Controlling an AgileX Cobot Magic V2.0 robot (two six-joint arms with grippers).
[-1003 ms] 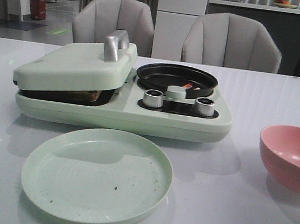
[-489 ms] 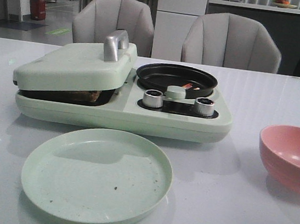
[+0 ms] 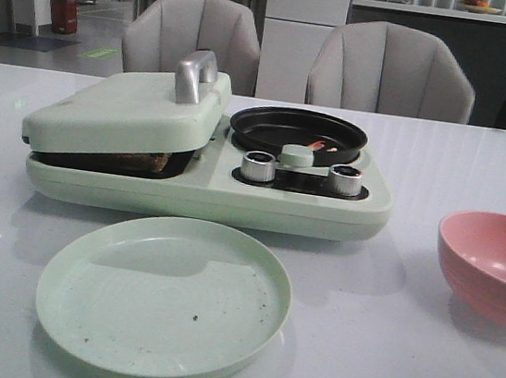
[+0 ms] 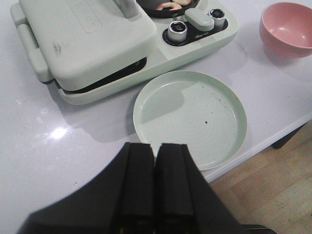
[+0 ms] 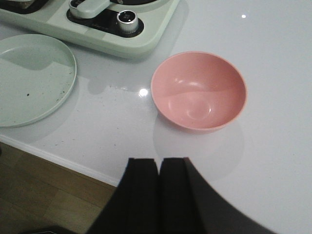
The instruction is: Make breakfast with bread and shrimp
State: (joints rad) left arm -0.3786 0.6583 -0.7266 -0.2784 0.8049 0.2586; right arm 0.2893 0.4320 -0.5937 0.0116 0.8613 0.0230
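Both your jaws are closed tight and hold nothing, with the shrimp in the black pan far ahead of your left jaws and bread under the lid.

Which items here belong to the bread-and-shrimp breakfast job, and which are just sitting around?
Part of the job:
- breakfast maker, lid nearly shut
- bread, brown edge showing under the lid
- shrimp in the black pan
- green plate, empty apart from crumbs
- pink bowl, empty

Just there:
- two grey chairs behind the table
- background furniture
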